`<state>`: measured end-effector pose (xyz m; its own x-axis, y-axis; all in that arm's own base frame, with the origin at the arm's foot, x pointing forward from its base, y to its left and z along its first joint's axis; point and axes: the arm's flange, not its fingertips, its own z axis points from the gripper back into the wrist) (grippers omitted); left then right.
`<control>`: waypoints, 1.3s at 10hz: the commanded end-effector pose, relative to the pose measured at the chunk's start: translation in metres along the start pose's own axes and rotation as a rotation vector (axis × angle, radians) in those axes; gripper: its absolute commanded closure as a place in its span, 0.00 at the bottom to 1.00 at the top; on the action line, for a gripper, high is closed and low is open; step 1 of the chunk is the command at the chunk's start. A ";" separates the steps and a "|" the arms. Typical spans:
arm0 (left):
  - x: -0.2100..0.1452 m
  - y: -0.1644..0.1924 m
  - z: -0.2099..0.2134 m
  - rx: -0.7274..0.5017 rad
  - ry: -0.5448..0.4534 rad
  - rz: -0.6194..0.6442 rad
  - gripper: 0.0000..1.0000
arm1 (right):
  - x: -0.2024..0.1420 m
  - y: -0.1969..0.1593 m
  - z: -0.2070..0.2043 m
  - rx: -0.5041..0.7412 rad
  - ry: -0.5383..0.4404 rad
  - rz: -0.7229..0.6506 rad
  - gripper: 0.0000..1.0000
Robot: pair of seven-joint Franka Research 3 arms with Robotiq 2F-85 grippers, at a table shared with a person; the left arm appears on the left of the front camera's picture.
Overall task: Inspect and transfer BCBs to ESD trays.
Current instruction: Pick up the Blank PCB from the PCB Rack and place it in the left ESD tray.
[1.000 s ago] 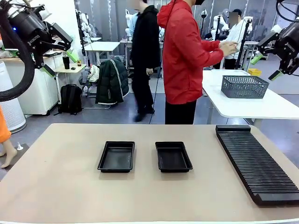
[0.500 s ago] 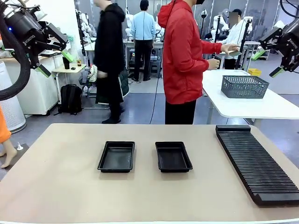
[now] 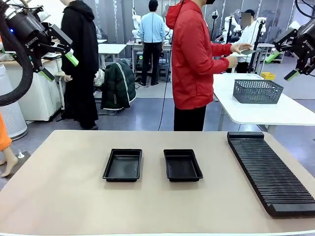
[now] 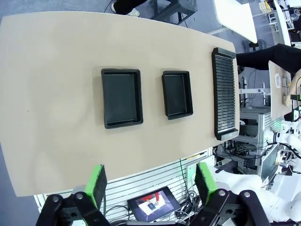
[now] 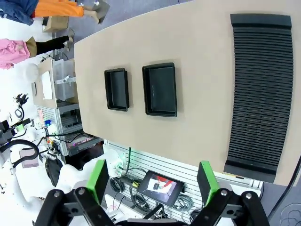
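Two black ESD trays stand side by side mid-table, the left tray (image 3: 122,165) (image 4: 122,98) (image 5: 117,89) and the right tray (image 3: 182,165) (image 4: 177,94) (image 5: 160,89); both hold nothing. My left gripper (image 3: 60,67) (image 4: 151,183) hangs open high above the table's left side. High at the right, my right gripper (image 3: 281,66) (image 5: 153,181) is open too. No BCB lies on my table. Across the table, a person in a red jacket (image 3: 194,59) faces a white side table and holds a thin pale flat piece (image 3: 247,51), too small to identify.
A long black ribbed rack (image 3: 268,169) (image 4: 225,94) (image 5: 261,94) lies along the table's right side, its slots bare. A grey mesh basket (image 3: 257,91) sits on the white side table (image 3: 275,110) behind. Other people stand farther back.
A person in black has walked leftwards across the background. The person in red has shifted both hands near the side table. My right gripper has risen slightly; the left has barely moved.
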<state>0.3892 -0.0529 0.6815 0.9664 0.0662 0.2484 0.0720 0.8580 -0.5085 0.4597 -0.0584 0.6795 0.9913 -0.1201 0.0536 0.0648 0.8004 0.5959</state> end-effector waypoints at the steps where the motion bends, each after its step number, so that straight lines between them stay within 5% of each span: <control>1: -0.001 -0.004 0.011 0.031 0.008 0.002 0.00 | 0.006 0.001 0.014 -0.013 -0.007 -0.003 0.00; 13: 0.006 -0.009 0.038 0.124 0.077 0.010 0.00 | 0.012 0.000 0.065 -0.073 -0.102 -0.015 0.00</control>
<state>0.3847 -0.0417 0.7157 0.9781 0.0139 0.2078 0.0754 0.9064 -0.4157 0.4636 -0.0919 0.7281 0.9726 -0.1758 0.1519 0.0621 0.8268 0.5590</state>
